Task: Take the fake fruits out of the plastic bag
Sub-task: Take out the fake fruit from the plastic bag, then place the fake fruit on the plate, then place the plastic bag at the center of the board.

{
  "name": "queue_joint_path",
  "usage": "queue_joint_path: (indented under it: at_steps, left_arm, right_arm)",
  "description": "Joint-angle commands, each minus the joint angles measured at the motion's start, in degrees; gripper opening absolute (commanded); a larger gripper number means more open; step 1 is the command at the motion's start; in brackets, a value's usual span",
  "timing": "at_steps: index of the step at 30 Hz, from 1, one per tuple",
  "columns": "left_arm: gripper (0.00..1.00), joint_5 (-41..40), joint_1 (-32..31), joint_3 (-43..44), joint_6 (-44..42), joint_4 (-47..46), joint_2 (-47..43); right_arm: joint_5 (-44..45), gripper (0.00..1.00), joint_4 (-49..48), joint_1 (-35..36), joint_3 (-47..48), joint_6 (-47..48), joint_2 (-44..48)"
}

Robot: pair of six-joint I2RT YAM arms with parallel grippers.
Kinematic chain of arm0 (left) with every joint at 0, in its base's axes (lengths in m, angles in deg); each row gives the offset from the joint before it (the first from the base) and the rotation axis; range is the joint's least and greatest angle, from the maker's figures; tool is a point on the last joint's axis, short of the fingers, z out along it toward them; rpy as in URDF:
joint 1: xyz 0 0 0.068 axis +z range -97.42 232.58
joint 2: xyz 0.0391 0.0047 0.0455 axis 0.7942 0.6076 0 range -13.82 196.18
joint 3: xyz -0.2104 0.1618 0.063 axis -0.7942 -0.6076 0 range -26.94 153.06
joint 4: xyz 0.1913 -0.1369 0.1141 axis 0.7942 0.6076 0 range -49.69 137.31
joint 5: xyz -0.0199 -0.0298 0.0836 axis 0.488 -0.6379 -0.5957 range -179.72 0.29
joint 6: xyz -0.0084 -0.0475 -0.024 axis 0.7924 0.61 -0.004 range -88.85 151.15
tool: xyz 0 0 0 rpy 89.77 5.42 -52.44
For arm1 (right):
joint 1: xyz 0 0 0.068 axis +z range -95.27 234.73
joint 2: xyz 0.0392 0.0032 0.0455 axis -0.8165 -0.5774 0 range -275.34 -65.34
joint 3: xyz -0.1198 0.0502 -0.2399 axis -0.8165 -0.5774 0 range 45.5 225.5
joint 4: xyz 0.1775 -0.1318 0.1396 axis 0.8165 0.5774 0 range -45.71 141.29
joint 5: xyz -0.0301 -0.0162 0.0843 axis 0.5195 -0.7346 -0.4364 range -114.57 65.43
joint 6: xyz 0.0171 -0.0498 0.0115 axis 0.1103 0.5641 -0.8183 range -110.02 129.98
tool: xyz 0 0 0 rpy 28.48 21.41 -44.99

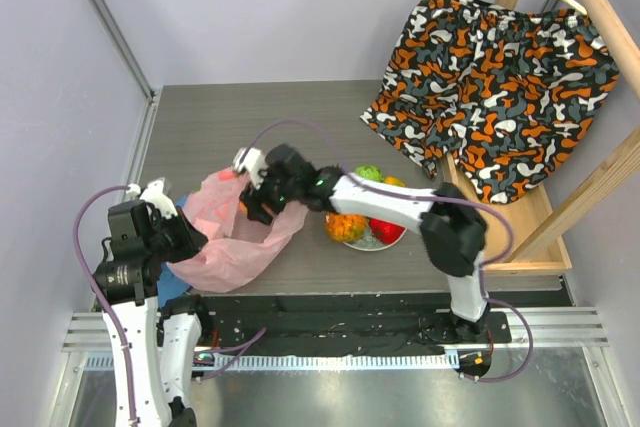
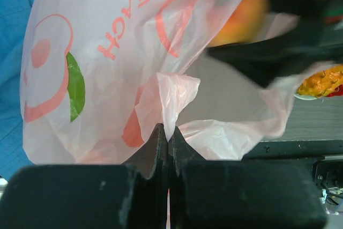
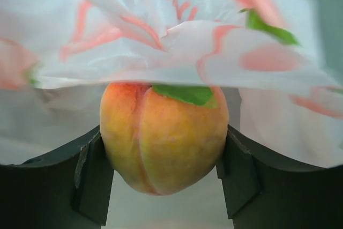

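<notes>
While the left gripper [image 2: 168, 132] pinches a fold of the bag [image 1: 235, 242], its jaws pressed together on the thin film, the right gripper [image 3: 163, 159] clamps the peach [image 3: 161, 143] squarely between both pads at the bag's mouth. The pink film drapes over the top of the peach and touches its green leaf; below it, the fruit hangs clear of the table [image 1: 250, 127].

The bag lies crumpled at the table's near left, partly over a blue hat [image 1: 172, 282]. Just to its right, a plate [image 1: 358, 244] carries the pineapple [image 1: 345, 227], the red piece [image 1: 387, 230], the green apple [image 1: 370, 174] and the yellow piece [image 1: 395, 183].

The step in hand appears to be the bagging of the peach, though the bag's folds hide whether anything else is inside. The next move calls for the right arm to move the peach on under the film and release it in the bag, with the left grip holding the bag up so its mouth stays open. The film is floppy, so the landing spot needs care; a round, glossy fruit could roll back out.
</notes>
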Motion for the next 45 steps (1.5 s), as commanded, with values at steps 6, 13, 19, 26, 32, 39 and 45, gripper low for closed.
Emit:
queue_joint_path:
  at_steps: [6,13,19,26,32,39,45]
  left_arm:
    - [0.00,2.8,-0.9,2.9,1.7,-6.5,2.4]
    - [0.00,6.3,-3.3,2.9,8.6,-23.1,7.4]
    - [0.00,-4.2,-3.8,9.0,6.6,-31.0,15.0]
    - [0.00,-3.4,-3.1,7.8,7.9,-34.4,14.5]
    - [0.00,-1.3,-0.5,7.6,8.2,-34.9,14.3]
    - [0.00,-0.9,1.3,9.2,6.1,-32.7,13.8]
    - [0.00,-0.1,1.6,8.7,6.4,-32.2,13.6]
  right_arm:
    - [-18.8,0.17,7.7,-5.8,1.9,-0.4,20.6]
    - [-23.1,0.17,22.6,-6.4,2.1,7.6,23.8]
    - [-14.1,0.17,30.2,-13.9,-4.5,12.9,35.8]
    - [-8.3,0.17,35.3,-24.9,-16.4,20.7,44.4]
    - [-6.2,0.17,33.2,-29.6,-21.2,23.6,40.5]
    - [-3.0,0.19,27.0,-32.6,-24.3,27.7,34.8]
    - [-3.9,0.31,25.2,-33.0,-25.9,28.2,33.3]
